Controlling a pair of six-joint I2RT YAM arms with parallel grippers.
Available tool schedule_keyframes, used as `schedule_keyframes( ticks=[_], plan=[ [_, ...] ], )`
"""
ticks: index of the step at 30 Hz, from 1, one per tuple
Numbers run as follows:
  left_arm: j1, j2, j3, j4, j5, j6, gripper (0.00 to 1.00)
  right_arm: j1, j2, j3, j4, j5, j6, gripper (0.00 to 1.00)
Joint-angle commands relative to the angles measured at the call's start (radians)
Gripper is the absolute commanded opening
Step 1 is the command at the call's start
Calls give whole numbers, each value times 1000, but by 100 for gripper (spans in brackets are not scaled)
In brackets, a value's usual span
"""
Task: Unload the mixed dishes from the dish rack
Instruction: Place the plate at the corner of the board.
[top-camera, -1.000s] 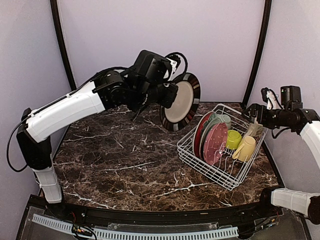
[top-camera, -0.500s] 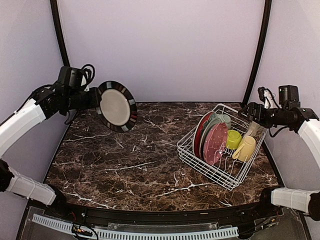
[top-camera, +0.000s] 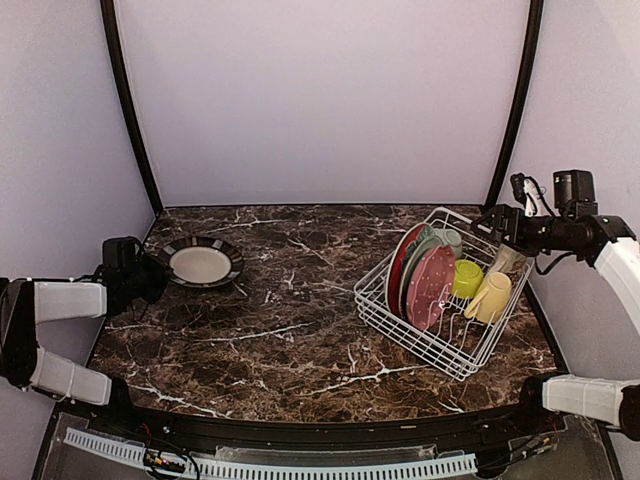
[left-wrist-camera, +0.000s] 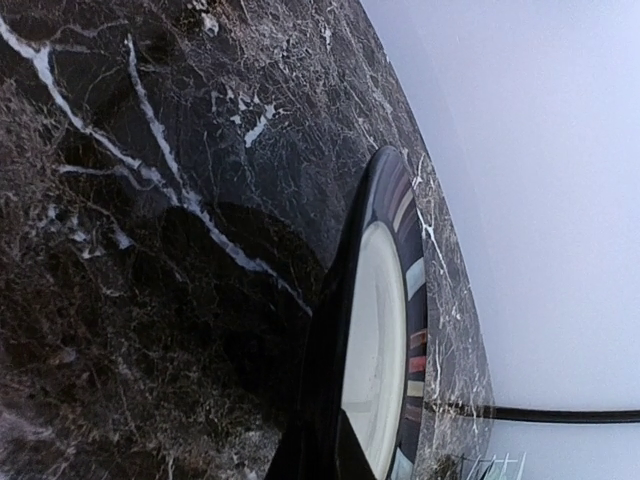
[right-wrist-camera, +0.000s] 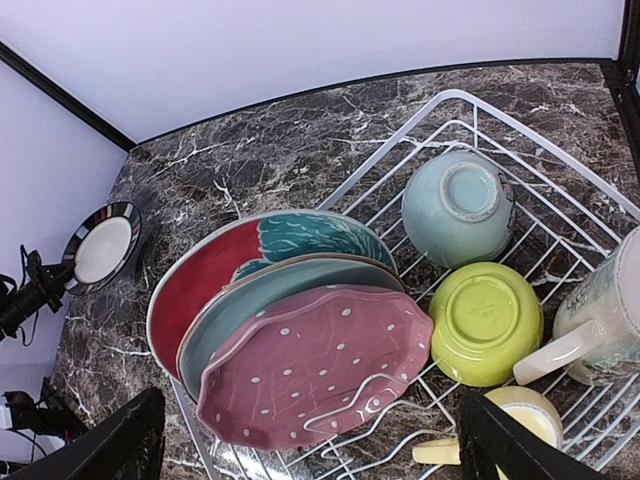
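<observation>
Left fingers (top-camera: 150, 272) pinch dark plate (top-camera: 200, 263), still above counter (top-camera: 290, 340). Right fingers (right-wrist-camera: 115, 445) wide above dish rack (top-camera: 410, 337); pink dotted plate (right-wrist-camera: 310, 365) on edge beneath, between them. Right arm nearer.

Three cameras, one marble table (top-camera: 300, 310).
Overhead faces the far wall (top-camera: 320, 100); left wrist sits close beside a plate (left-wrist-camera: 378, 330); right wrist looks down into the rack (right-wrist-camera: 560, 160), sharing that plate.
</observation>
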Motion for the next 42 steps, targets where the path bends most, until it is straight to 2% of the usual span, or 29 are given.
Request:
schedule_keyframes(
  ticks=[1, 3, 7, 15, 18, 20, 22, 25, 29, 31, 34, 35, 36, 38, 42],
  plan=[
    [26, 99, -32, 697, 23, -195, 1, 5, -29, -16, 14, 8, 7, 99],
    [32, 167, -92, 875, 9, -222, 1, 4, -33, -20, 11, 14, 7, 99],
    [40, 238, -270, 1110, -76, -255, 1, 5, -34, -33, 16, 16, 7, 99],
    [46, 253, -439, 1206, -162, -189, 1, 5, 6, -28, 34, 3, 5, 99],
    [47, 227, -452, 1151, -194, -162, 1, 6, 8, -35, 48, -8, 14, 99],
    [48, 205, -447, 1081, -189, -153, 1, 8, 8, -36, 51, -10, 17, 99],
    [47, 179, -438, 969, -177, -152, 10, 8, 6, -36, 48, -8, 18, 99],
    [47, 98, -423, 812, -179, -158, 43, 8, 0, -34, 45, -2, 17, 99],
    [48, -61, -402, 542, -218, -122, 63, 8, -8, -33, 45, 4, 15, 99],
    [47, -164, -369, 357, -245, -89, 71, 8, -10, -33, 45, 6, 16, 99],
    [47, -290, -253, -106, -316, -79, 82, 8, -9, -31, 48, 9, 14, 99],
    [47, -340, -232, -198, -367, -109, 93, 8, -9, -32, 49, 10, 14, 99],
    [47, -385, -197, -355, -392, -129, 98, 8, -9, -32, 50, 11, 14, 99],
    [47, -436, -157, -500, -446, -158, 99, 8, -9, -32, 54, 12, 13, 99],
    [47, -482, -87, -548, -418, -45, 99, 8, -10, -39, 51, 18, 11, 99]
  ],
)
